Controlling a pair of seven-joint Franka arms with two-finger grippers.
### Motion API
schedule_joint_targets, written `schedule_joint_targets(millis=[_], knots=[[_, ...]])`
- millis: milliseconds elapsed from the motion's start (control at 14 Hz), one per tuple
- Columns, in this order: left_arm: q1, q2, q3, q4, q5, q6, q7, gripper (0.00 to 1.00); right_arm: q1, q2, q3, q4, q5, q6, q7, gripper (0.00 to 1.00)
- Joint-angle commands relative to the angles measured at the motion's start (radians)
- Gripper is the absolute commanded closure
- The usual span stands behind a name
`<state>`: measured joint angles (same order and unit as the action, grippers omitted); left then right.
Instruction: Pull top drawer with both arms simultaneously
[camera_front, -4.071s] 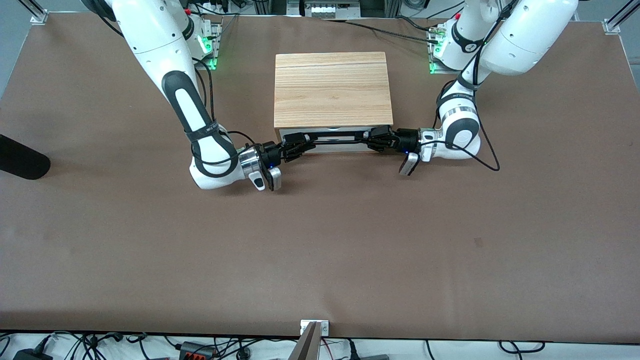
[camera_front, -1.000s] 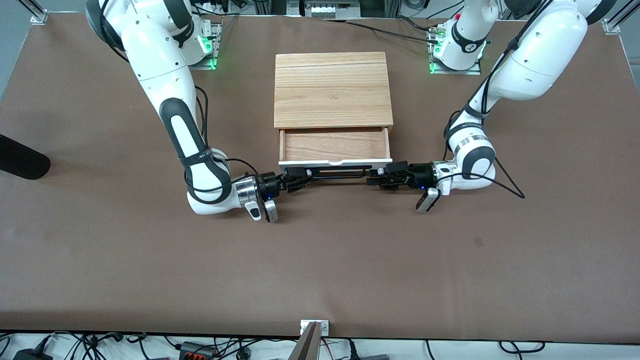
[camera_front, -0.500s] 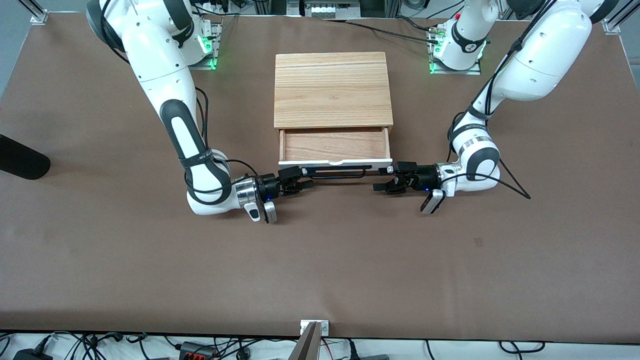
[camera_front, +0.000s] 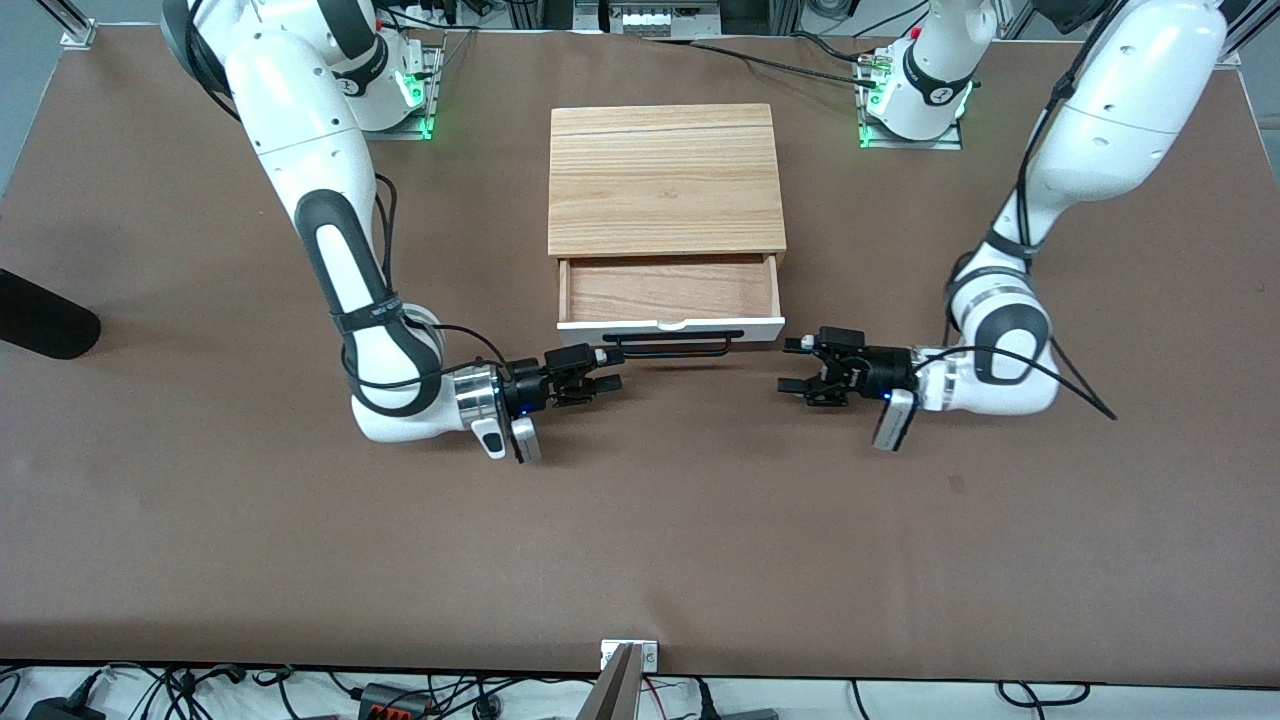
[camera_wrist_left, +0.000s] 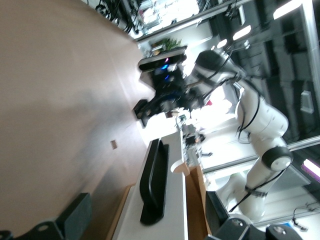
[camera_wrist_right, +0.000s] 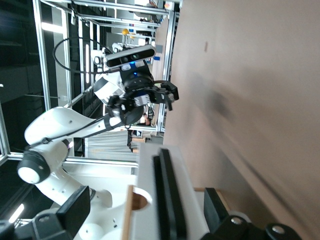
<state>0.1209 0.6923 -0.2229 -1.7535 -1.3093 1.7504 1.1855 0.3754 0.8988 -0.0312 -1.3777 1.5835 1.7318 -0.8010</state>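
Note:
The top drawer (camera_front: 670, 324) stands pulled out of the light-wood cabinet (camera_front: 665, 180), its reddish-brown inside bare. Its black bar handle (camera_front: 672, 345) runs along the white front. My right gripper (camera_front: 607, 370) hovers open just off the handle's end toward the right arm's side, touching nothing. My left gripper (camera_front: 793, 365) is open too, a short way off the other end. In the left wrist view the handle (camera_wrist_left: 154, 181) lies between the spread fingers (camera_wrist_left: 75, 215), apart from them. The right wrist view shows the handle (camera_wrist_right: 167, 195) the same way between its fingers (camera_wrist_right: 75, 206).
A black rounded object (camera_front: 40, 315) juts in at the table's edge at the right arm's end. A small metal mount (camera_front: 628, 655) sits at the table edge nearest the front camera. Brown table surface (camera_front: 640, 520) spreads wide in front of the drawer.
Both grippers opened, let go of the handle and drew back from it, each toward its own arm's end. The drawer, pulled out earlier, has stayed where it is.

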Motion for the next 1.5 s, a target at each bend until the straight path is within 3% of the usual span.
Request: schedule_joint_targets(millis=[0,143,429,571,857,1000,1214,1357,1429], knots=[[0.009,-0.03,-0.003,0.074,0.18,-0.012,-0.128,0.0,-0.016,-0.057,-0.045,-0.003,-0.072,-0.006,0.061,0.0],[0.017,-0.042,-0.001,0.123,0.309,-0.063,-0.209,0.0,-0.016,-0.075,-0.067,0.023,-0.184,-0.006,0.151,0.0],[0.071,-0.066,0.003,0.206,0.591,-0.176,-0.397,0.0,-0.019,-0.106,-0.119,0.078,-0.543,-0.037,0.411,0.0],[0.095,-0.074,0.005,0.276,0.733,-0.286,-0.546,0.0,-0.032,-0.126,-0.144,0.1,-0.64,-0.084,0.53,0.0],[0.095,-0.092,0.0,0.428,0.924,-0.478,-0.775,0.0,-0.03,-0.173,-0.258,0.195,-0.876,-0.226,0.71,0.0],[0.085,-0.131,-0.003,0.489,1.02,-0.544,-0.893,0.0,-0.027,-0.173,-0.337,0.279,-0.944,-0.328,0.736,0.0],[0.016,-0.241,-0.006,0.51,1.264,-0.552,-0.935,0.0,-0.01,-0.211,-0.444,0.293,-0.967,-0.38,0.824,0.0],[-0.044,-0.311,0.003,0.5,1.453,-0.549,-0.943,0.0,-0.007,-0.274,-0.437,0.28,-1.064,-0.368,0.862,0.0],[-0.052,-0.339,0.005,0.479,1.482,-0.533,-0.969,0.0,-0.006,-0.303,-0.423,0.27,-1.139,-0.359,0.885,0.0]])
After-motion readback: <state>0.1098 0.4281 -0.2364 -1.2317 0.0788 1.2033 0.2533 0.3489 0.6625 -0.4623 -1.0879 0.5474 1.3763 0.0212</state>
